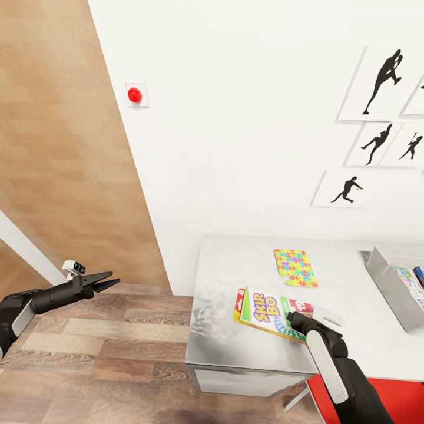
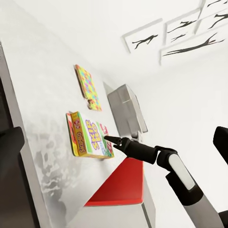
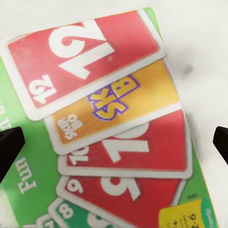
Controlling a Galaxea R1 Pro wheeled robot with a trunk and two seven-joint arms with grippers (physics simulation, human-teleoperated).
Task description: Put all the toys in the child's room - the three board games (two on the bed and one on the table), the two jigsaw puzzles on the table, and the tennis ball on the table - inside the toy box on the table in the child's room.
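Observation:
A green Skip-Bo board game (image 1: pixel 265 314) lies flat near the front of the grey table (image 1: pixel 224 330). My right gripper (image 1: pixel 292 318) hovers just above the box's right end, open, its dark fingers (image 3: pixel 9 145) spread wide over the printed cards (image 3: pixel 114 123). A bright jigsaw puzzle (image 1: pixel 295 267) lies further back. The light-grey toy box (image 1: pixel 386 281) stands at the table's right end with printed flat boxes (image 1: pixel 412 284) inside. My left gripper (image 1: pixel 113 281) hangs open over the floor, left of the table. The tennis ball and the bed are out of view.
A white wall with black sports silhouettes (image 1: pixel 383 82) and a red button (image 1: pixel 135 94) rises behind the table. A red seat (image 1: pixel 406 391) sits under the table's front right. Wood-plank floor (image 1: pixel 118 353) lies left of the table.

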